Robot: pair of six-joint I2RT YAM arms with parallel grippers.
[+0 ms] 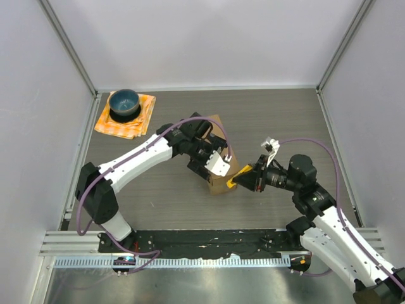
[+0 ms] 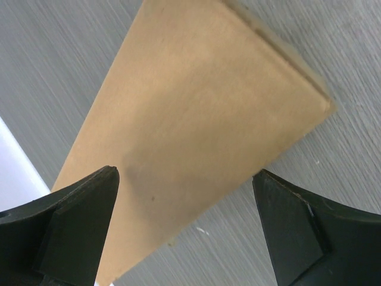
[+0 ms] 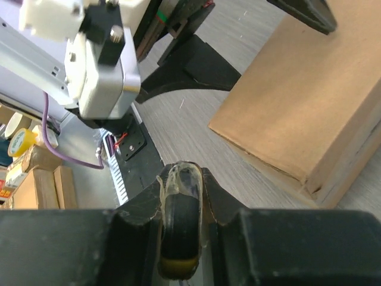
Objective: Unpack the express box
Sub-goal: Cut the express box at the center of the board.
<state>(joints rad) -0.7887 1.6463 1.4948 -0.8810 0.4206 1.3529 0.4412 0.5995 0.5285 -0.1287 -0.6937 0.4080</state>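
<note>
**Opening stage of the unpacking, shown from above and from both wrists.** At far left, a blue bowl [image 1: 124,103] is seen on an orange cloth [image 1: 130,125], well apart from the work. At centre, the express box [image 1: 219,185] is seen resting on the table [image 1: 158,202], partly covered from above by the left arm; no flap is seen raised.

The left gripper [image 2: 184,179] is held just over the box with its jaws spread wide. One of the fingers [image 2: 77,220] is placed to each side of a plain cardboard face, and no contact with the carton is shown.

At right, the right gripper [image 3: 181,187] is clamped on a small yellow-tipped tool [image 1: 233,182], whose tip lies close to the near right edge of the box. Whether tip and cardboard touch cannot be told. The kind of tool cannot be made out; a cutter is presumed.

The step in hand is judged to be the bracing of the box ahead of the cutting of its seal. For the next move, the carton is to be steadied by the left jaws, and the tool tip is to be aligned with a taped seam, none of which is visible in these views.
</note>
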